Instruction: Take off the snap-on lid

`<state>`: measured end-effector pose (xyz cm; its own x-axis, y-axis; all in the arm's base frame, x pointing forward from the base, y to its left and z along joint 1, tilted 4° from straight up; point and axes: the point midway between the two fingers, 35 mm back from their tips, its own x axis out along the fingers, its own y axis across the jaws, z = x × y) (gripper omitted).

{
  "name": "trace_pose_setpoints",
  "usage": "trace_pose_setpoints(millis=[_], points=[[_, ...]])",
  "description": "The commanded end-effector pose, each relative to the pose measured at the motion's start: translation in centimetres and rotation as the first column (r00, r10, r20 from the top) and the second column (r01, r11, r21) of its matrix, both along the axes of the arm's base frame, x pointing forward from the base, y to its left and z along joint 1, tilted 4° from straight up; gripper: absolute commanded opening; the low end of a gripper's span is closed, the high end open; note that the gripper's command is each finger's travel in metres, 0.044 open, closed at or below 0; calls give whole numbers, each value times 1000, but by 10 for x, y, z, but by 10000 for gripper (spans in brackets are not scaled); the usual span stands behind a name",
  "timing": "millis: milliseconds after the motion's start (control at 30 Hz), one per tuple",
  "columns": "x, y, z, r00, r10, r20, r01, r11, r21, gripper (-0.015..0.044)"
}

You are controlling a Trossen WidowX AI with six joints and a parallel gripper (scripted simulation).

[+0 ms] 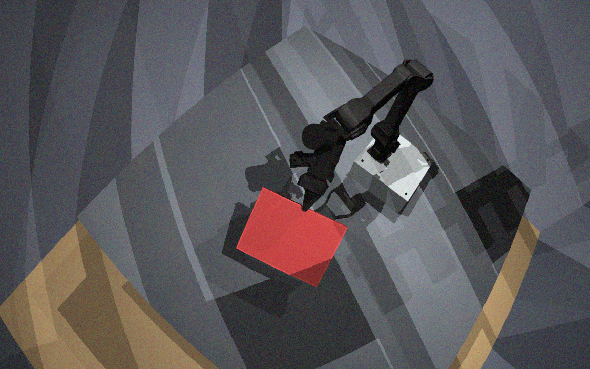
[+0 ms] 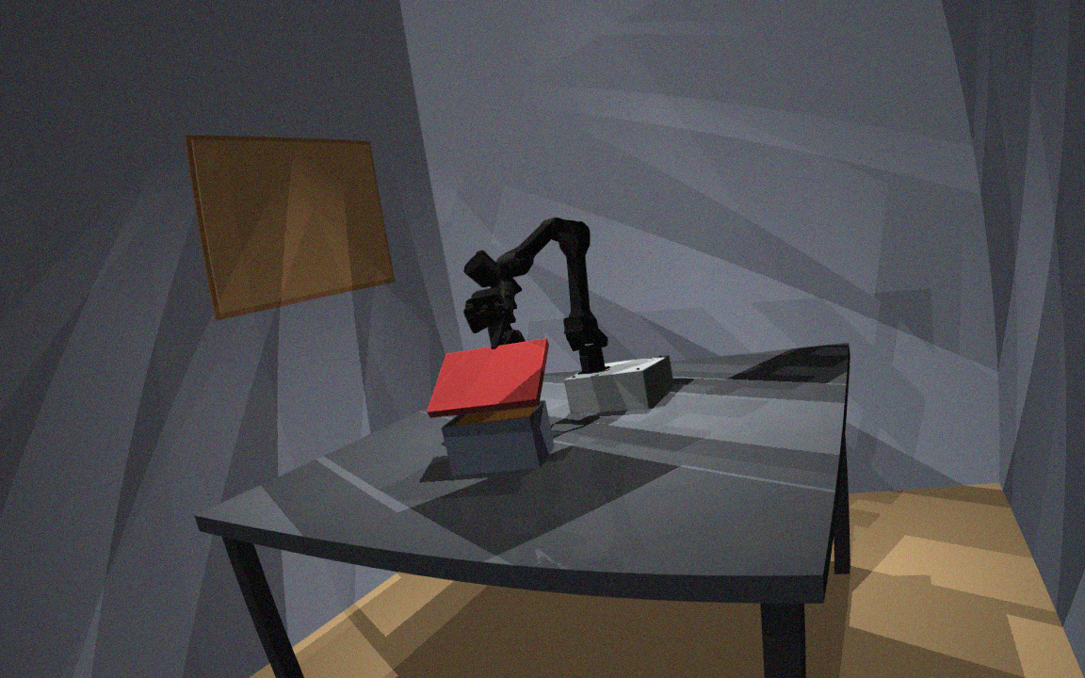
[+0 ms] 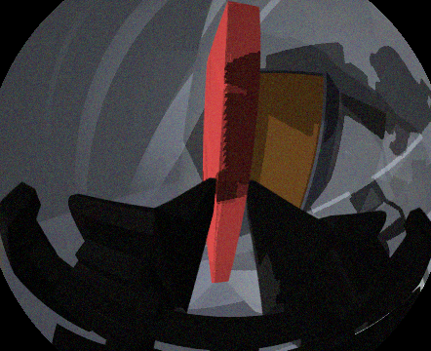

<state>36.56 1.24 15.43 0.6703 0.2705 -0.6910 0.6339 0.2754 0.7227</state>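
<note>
The red lid [image 1: 290, 236] [image 2: 492, 377] [image 3: 242, 127] is off the box and tilted, its far edge higher than the edge facing the exterior camera. My gripper [image 1: 305, 209] [image 2: 506, 346] [image 3: 231, 186] is shut on the lid's edge on the side toward the robot base. The blue-grey storage box [image 2: 492, 446] [image 3: 330, 127] stands on the table under the lid, its orange-brown inside [image 3: 291, 141] showing. In the exterior view a gap shows between lid and box at the right; whether the lid's low edge touches the box is unclear. The lid hides most of the box in the top view.
The pale robot base block [image 1: 407, 169] [image 2: 614, 392] stands on the dark grey table [image 1: 182, 192] [image 2: 655, 531], behind the box as seen in the exterior view. A brown panel [image 2: 293, 223] is on the wall beyond the table's left side.
</note>
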Motion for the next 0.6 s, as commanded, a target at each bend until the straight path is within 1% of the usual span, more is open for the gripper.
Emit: trace_pose_setpoints(millis=[0, 567], points=[[-1, 6, 7, 1000, -1, 26, 1, 1000, 0, 0], [-17, 37, 6, 1000, -1, 25, 1, 1000, 3, 0]])
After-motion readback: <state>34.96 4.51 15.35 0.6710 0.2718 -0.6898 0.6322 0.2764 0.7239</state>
